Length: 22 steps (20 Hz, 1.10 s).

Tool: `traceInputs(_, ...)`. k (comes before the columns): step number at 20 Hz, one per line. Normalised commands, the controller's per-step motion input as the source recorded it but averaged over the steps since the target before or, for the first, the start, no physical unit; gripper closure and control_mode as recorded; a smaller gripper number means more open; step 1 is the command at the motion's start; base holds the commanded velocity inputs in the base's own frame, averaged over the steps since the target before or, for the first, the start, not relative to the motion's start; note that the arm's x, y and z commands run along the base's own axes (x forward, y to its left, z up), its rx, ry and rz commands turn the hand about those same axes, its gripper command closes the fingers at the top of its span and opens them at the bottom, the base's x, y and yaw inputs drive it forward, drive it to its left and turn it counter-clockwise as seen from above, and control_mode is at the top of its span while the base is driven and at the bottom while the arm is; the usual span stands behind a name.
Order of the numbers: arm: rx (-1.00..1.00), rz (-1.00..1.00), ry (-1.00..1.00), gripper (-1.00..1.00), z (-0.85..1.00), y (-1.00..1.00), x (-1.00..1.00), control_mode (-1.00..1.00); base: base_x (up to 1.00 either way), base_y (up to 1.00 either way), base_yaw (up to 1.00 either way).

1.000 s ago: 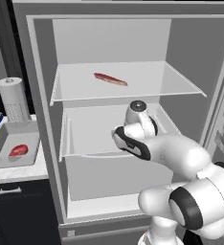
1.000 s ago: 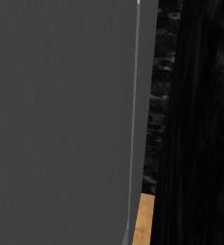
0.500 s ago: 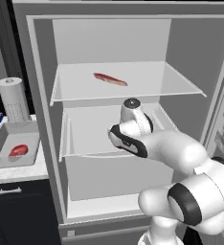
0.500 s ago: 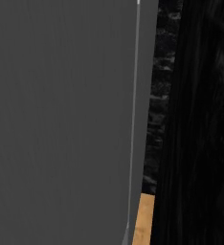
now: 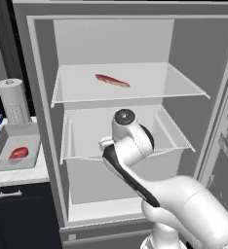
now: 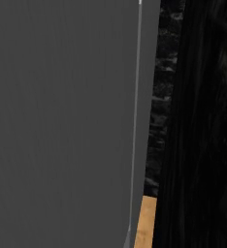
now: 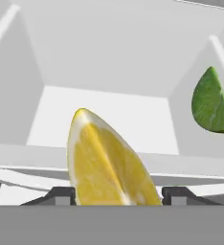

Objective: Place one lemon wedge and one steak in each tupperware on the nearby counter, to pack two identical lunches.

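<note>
Since the earlier frame the arm is drawn back toward the front of the fridge's middle shelf (image 5: 174,133). Tupperware (image 5: 11,151) with steak (image 5: 18,152) sits at 9 o'clock on counter (image 5: 23,174). Lemon wedge (image 7: 109,165) is gripped between gripper (image 7: 118,195) jaws; lime wedge (image 7: 212,103) at 2 o'clock.

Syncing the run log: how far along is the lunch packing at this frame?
Done: one steak lies in the tupperware on the counter. In hand: the gripper is in the fridge's middle shelf with a yellow lemon wedge between its fingertips; a firm grip isn't certain. Left: a second steak sits on the upper shelf, and no lemon is visible in that tray. A green wedge sits nearby.
</note>
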Motion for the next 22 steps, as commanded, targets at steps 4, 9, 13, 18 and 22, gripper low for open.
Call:
traceInputs(4,0.14,0.0,0.07,1.0,1.0,0.09,-1.0,-1.0,0.0,0.0,0.0)
traceInputs(9,0.19,0.0,0.21,1.0,0.87,0.27,-1.0,-1.0,0.0,0.0,0.0)
traceInputs(13,0.03,0.0,0.06,1.0,0.06,0.22,-0.25,1.0,-0.72,0.75,0.0)
traceInputs(18,0.0,0.0,0.0,1.0,0.0,0.0,0.0,1.0,-0.21,1.0,0.0)
traceInputs(22,0.0,0.0,0.0,1.0,0.0,0.0,0.0,1.0,0.52,1.0,-0.02)
